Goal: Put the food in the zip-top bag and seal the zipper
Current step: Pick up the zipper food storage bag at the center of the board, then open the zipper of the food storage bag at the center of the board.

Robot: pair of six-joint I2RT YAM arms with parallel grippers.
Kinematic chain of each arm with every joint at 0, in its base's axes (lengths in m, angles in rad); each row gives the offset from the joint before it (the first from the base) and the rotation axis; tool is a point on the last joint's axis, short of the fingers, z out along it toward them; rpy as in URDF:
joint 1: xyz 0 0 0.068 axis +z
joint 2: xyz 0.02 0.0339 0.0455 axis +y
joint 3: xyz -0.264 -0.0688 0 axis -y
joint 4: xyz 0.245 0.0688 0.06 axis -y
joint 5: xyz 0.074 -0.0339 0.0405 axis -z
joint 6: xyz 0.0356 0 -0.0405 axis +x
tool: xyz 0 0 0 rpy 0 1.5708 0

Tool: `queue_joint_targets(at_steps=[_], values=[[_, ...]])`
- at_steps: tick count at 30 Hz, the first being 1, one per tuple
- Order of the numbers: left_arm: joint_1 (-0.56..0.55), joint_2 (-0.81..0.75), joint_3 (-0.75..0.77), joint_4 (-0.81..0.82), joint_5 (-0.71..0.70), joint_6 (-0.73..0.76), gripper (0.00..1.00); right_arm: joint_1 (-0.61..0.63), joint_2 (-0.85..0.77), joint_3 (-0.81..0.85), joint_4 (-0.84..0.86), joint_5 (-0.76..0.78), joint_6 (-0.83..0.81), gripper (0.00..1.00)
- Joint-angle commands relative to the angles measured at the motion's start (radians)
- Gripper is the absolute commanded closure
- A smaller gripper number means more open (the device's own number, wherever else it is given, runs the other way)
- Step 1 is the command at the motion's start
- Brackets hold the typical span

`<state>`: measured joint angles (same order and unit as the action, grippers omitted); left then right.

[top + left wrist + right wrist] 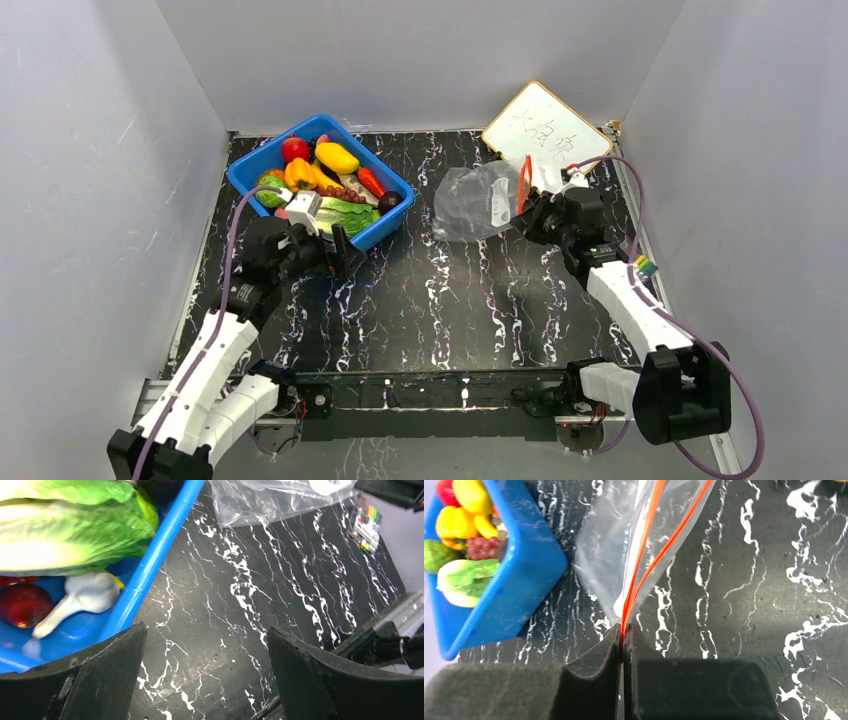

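Right wrist view: the zip-top bag (609, 565) is held up over the marbled black table (749, 605), to the right of the blue bin (519, 580) and apart from it. The zipper (641, 555) runs away from the camera as two red-orange lines. They meet at the right gripper (623, 630), whose pads are pressed together on that end of the strip. Beyond the pinch the lines spread apart, so the mouth appears unsealed. Pinching one end probably anchors the limp plastic and holds the opening up for loading.

The food (325, 180) is all heaped in the bin, and the bag looks empty, so loading has not begun.

Left wrist view: the left gripper (204, 632) hangs over bare table just beside the bin's near rim, jaws wide apart with nothing between them. The lettuce (65, 525) lies closest to it inside the bin and is the likely first pick.

Top external view: a white board (545, 125) with handwriting rests at the far right, behind the bag.
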<state>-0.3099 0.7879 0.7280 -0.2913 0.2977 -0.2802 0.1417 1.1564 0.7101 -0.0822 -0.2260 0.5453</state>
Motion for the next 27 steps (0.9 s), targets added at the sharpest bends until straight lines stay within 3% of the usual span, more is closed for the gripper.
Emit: queue_joint_targets(at_steps=[1,5,10,14,23,27], values=[[-0.004,0.03,-0.008,0.084,0.141,-0.005,0.12,-0.001,-0.047,0.134,-0.118,-0.091,-0.066,1.0],[-0.005,0.038,-0.024,0.142,0.172,0.061,0.15,0.002,-0.073,0.193,-0.232,-0.298,-0.086,1.0],[-0.01,0.037,-0.044,0.244,0.268,0.093,0.17,0.028,-0.157,0.203,-0.295,-0.385,-0.085,1.0],[-0.027,0.099,0.023,0.228,0.295,0.043,0.21,0.075,-0.219,0.153,-0.243,-0.481,-0.039,1.0],[-0.068,0.256,0.198,0.118,0.164,-0.159,0.23,0.127,-0.288,0.162,-0.409,-0.51,-0.222,1.0],[-0.115,0.321,0.221,0.141,0.142,-0.224,0.24,0.137,-0.298,0.169,-0.449,-0.548,-0.286,1.0]])
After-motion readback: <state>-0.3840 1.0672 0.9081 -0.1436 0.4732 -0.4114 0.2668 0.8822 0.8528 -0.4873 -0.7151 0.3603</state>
